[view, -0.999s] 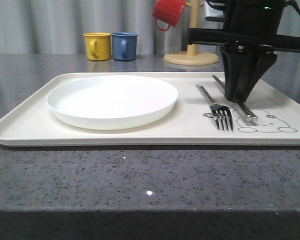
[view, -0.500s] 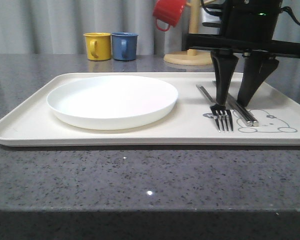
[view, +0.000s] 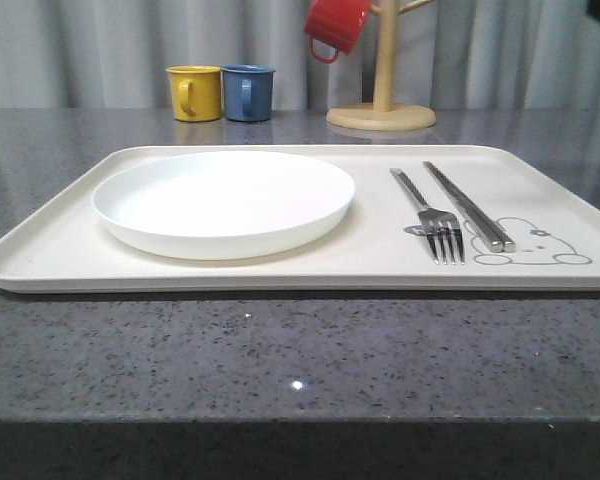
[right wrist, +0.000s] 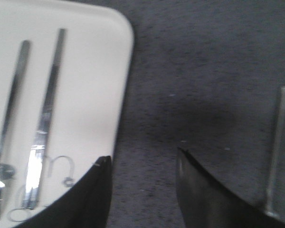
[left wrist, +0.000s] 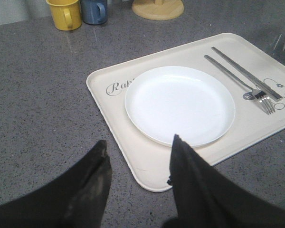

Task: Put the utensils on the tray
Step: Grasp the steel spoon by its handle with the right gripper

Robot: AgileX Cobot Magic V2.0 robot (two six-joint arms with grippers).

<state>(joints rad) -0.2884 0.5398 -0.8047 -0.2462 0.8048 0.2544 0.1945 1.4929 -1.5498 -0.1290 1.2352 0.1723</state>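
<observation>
The cream tray (view: 380,262) lies across the grey table. On its right part the fork (view: 425,205) and the pair of chopsticks (view: 467,205) lie side by side, beside the rabbit drawing. My right gripper (right wrist: 142,155) is open and holds nothing; it hangs over bare table just off the tray's edge (right wrist: 95,71), with the chopsticks (right wrist: 47,109) and fork (right wrist: 12,99) to one side. A slim silver handle (right wrist: 275,142) lies on the table on its other side, its end hidden behind a finger. My left gripper (left wrist: 138,140) is open and holds nothing, above the tray's corner (left wrist: 147,171).
A round white plate (view: 223,200) takes up the tray's left half. At the back stand a yellow mug (view: 195,92), a blue mug (view: 248,92) and a wooden mug tree (view: 383,100) carrying a red mug (view: 335,25).
My right gripper opened over the chopsticks, left them lying on the tray, and pulled up and to the right, almost out of the front view.
</observation>
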